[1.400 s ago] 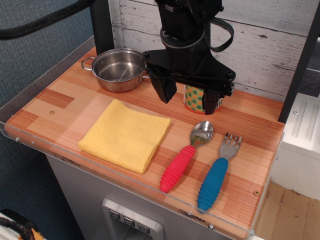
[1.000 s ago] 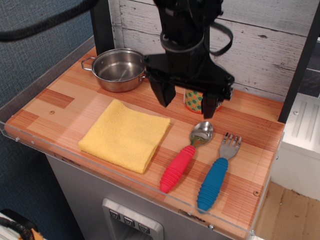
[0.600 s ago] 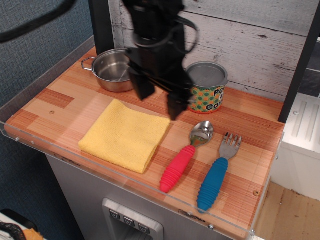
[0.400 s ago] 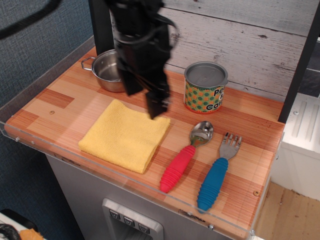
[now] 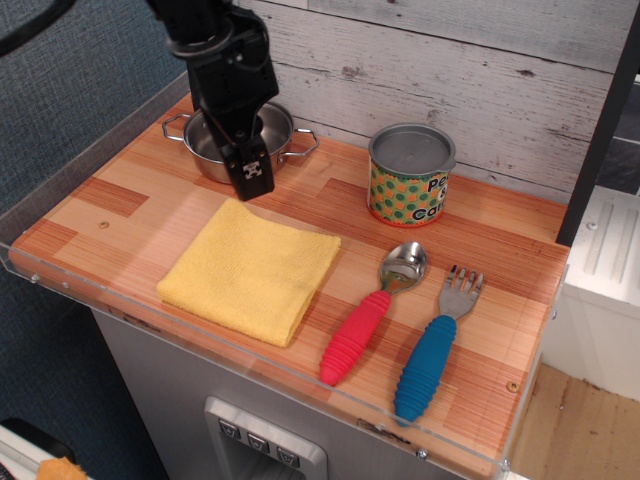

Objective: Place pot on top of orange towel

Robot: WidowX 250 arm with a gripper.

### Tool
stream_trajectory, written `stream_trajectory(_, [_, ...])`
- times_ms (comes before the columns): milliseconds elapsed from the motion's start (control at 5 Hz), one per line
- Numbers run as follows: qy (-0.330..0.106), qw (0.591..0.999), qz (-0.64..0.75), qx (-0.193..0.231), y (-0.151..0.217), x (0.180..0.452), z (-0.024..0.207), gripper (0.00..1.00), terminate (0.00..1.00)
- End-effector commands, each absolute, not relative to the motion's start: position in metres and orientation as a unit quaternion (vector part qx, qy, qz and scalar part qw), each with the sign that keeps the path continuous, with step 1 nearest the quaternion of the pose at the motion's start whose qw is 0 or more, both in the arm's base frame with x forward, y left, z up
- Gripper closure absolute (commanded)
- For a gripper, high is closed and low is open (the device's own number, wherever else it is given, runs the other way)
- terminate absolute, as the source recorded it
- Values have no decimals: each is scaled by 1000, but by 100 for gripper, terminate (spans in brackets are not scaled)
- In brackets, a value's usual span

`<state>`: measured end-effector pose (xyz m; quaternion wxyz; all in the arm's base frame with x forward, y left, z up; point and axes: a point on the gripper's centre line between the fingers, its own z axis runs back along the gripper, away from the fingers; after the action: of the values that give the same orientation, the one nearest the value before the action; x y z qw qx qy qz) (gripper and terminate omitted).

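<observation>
While hanging over the pot at the back left of the table, blocking most of the bowl: the gripper, jaw state hard to tell, possibly closing on the rim. Lying flat just in front, apart from the pot: the orange towel.

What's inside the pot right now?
Little of the pot's inside shows: the tool hangs in front of it and hides most of the bowl. The visible strip of bare steel near the right rim looks empty. The rest is covered, so I cannot say.
</observation>
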<state>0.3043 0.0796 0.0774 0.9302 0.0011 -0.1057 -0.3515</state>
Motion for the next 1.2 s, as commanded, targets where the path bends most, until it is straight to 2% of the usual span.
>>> stream_trajectory(0, [-143, 907, -393, 38, 108, 350, 77, 0, 0])
stream_trajectory(400, [-117, 910, -394, 49, 112, 372, 47, 0, 0])
stream_trajectory(800, [-92, 917, -385, 51, 111, 373, 30, 0, 0])
stream_trajectory(1000, [-95, 922, -372, 56, 115, 370, 26, 100, 0])
